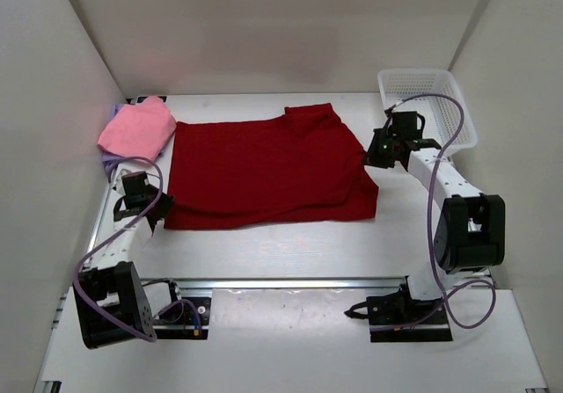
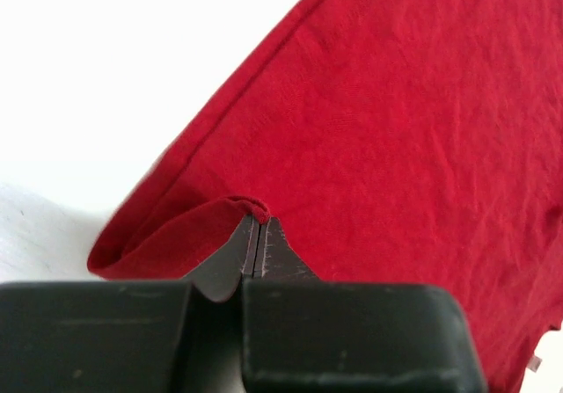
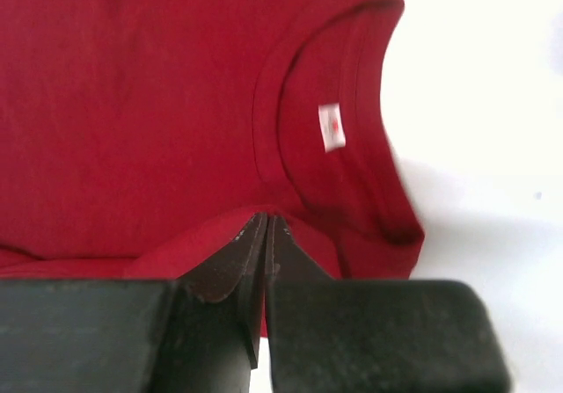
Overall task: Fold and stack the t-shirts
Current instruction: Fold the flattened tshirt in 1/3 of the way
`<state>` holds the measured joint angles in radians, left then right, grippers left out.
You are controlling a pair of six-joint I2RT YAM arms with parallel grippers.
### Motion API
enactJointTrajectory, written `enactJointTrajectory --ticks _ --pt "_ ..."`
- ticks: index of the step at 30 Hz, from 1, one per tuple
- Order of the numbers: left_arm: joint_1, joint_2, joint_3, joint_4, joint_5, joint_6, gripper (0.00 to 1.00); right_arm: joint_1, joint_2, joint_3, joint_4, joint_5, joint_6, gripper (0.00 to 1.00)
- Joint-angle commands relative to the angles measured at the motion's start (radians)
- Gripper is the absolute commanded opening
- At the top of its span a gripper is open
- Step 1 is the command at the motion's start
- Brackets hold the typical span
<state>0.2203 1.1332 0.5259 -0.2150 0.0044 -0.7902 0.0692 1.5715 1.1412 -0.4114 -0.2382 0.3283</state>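
A dark red soft fabric t-shirt (image 1: 264, 169) is pinched between the fingertips of the left gripper (image 2: 257, 224) and right gripper (image 3: 266, 221).

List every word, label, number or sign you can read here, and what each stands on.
No text reads clearly.
The neck tag in the dark red t-shirt collar: small red mark, too blurred to read.
The small white tag at the shirt's edge, left wrist view: too small to read.

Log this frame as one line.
left gripper: shut on dark red t-shirt hem edge | right gripper: shut on it beside collar | pink t-shirt: on lavender t-shirt, far left
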Motion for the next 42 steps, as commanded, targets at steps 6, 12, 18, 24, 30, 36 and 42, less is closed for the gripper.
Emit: enactJointTrajectory --ticks 6,12,18,24,30,36,42 --pt "0.013 0.083 0.083 0.075 -0.043 -0.012 0.00 -0.003 0.137 0.156 0.046 0.005 -0.031 0.00" --pt "-0.013 0.178 0.140 0.112 -0.053 0.003 0.00 0.001 0.217 0.236 0.025 -0.001 -0.049 0.00" --pt "0.010 0.280 0.143 0.152 -0.011 -0.004 0.00 0.001 0.271 0.258 0.045 -0.003 -0.049 0.00" --pt "0.014 0.277 0.172 0.111 -0.041 0.011 0.05 0.003 0.323 0.311 0.040 -0.032 -0.032 0.00" --pt "0.063 0.312 0.178 0.077 0.012 0.003 0.05 0.020 0.357 0.384 0.013 -0.042 -0.018 0.03" --pt "0.073 0.174 0.187 0.045 0.000 0.020 0.52 0.017 0.279 0.336 0.026 -0.062 -0.019 0.40" --pt "0.060 0.073 0.145 0.006 -0.006 0.042 0.46 0.015 -0.031 -0.032 0.167 -0.082 0.104 0.00"
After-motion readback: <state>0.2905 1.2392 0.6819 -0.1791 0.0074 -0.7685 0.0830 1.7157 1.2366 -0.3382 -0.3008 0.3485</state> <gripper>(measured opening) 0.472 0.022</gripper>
